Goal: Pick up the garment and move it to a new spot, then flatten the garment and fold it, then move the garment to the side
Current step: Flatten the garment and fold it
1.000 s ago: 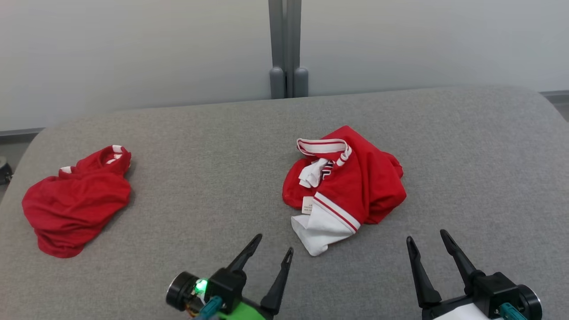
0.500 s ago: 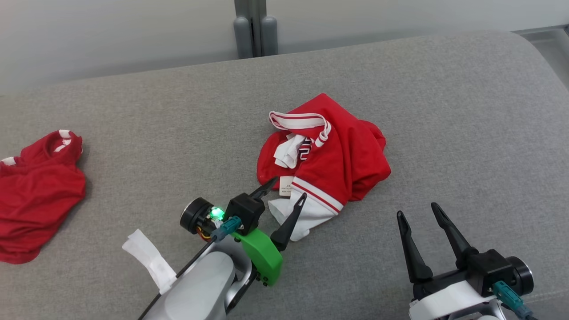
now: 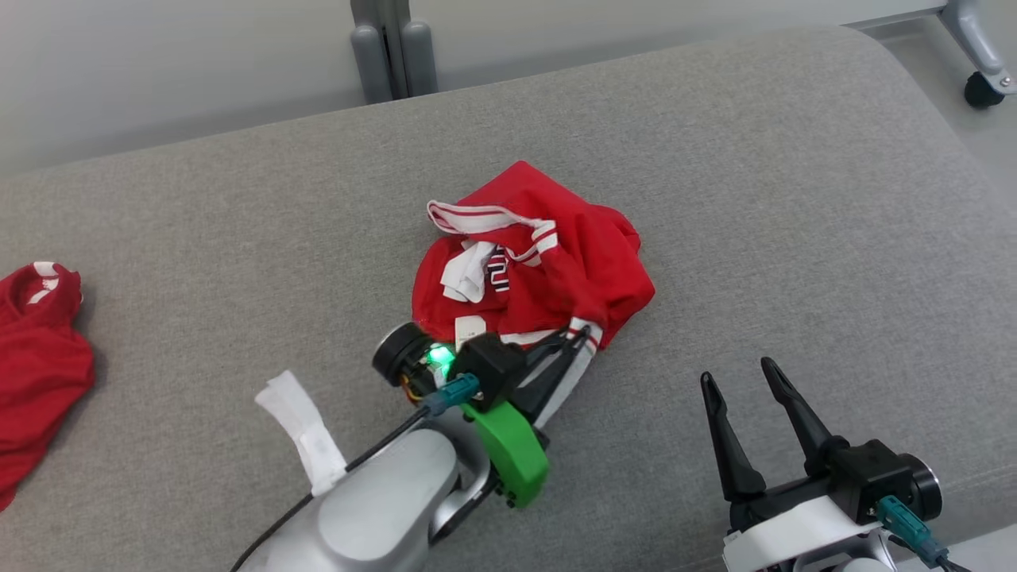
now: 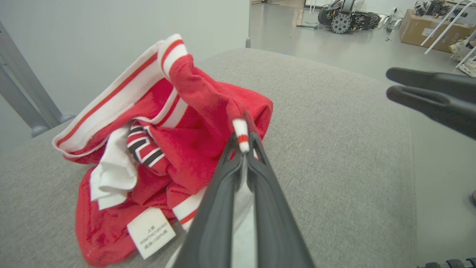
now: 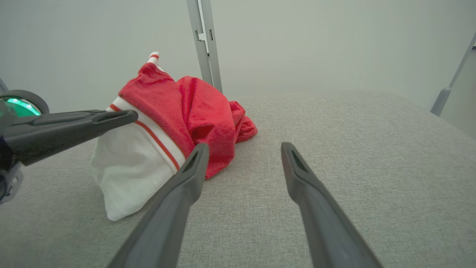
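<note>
Left gripper (image 3: 582,335) pinched shut; right gripper (image 3: 736,370) spread wide.

Two red garments: one jersey (image 3: 556,270), one other red garment (image 3: 40,365). Two claws: left claw (image 3: 582,337), right claw (image 3: 736,371). One grey surface (image 3: 794,199).

A robotics lab.
At the left wrist view's upper right, a wheeled robot (image 4: 345,18) and a cardboard box (image 4: 420,24) stood on a bare grey floor (image 4: 282,29).

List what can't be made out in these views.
- Lettering on the garment: head view, folds hide most of it.
- Tag print: left wrist view, too small.
- Other red cloth: head view, cut by left edge.
- Cloth inside left end effector: fingers cover it.
</note>
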